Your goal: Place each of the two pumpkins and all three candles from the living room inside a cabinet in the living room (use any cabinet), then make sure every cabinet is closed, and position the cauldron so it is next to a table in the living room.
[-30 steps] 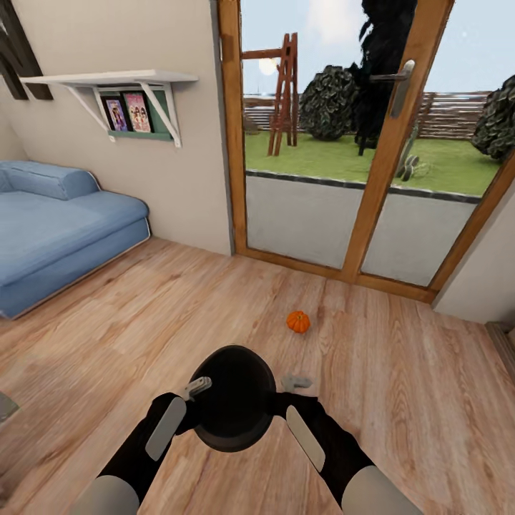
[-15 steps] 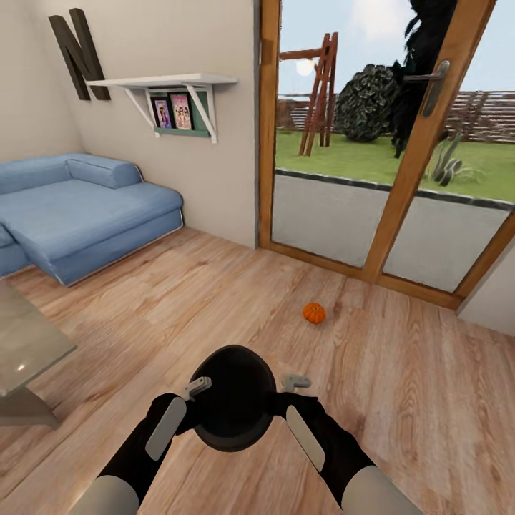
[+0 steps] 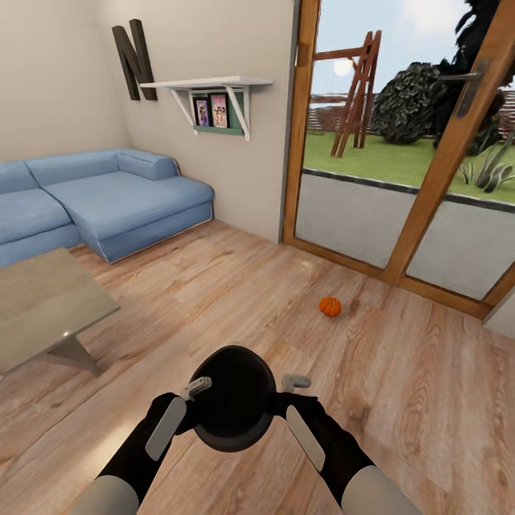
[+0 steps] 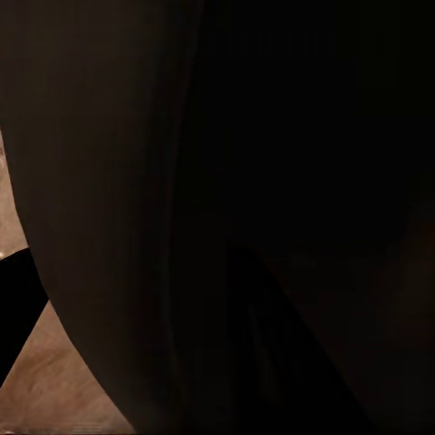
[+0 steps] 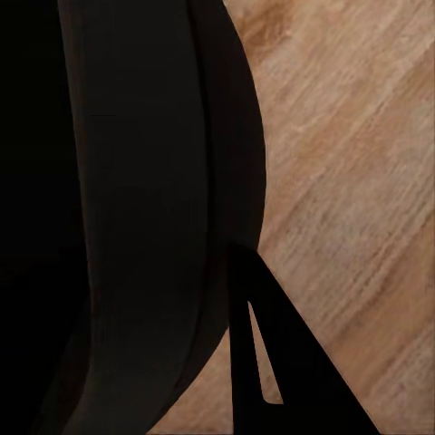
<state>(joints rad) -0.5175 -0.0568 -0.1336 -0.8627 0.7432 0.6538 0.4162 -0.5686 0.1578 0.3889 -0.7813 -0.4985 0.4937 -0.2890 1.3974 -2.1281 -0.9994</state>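
Head view: cauldron (image 3: 233, 408) sits clamped between both jaws; pumpkin (image 3: 330, 306) lies beyond.

Warm wood plank floor (image 3: 214, 286), beige walls (image 3: 64, 86). Blue corner sofa (image 3: 107, 197) on the left, with a low grey coffee table (image 3: 43, 307) in front. White shelf (image 3: 207, 84) holding framed photos, big dark letter N (image 3: 134, 59) beside it. Wood-framed glass doors (image 3: 422, 164) show a sunny garden.

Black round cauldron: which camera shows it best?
The head view: the black round cauldron shows whole, held between both arms above the wooden floor. Both wrist views catch just its dark curved wall up close.
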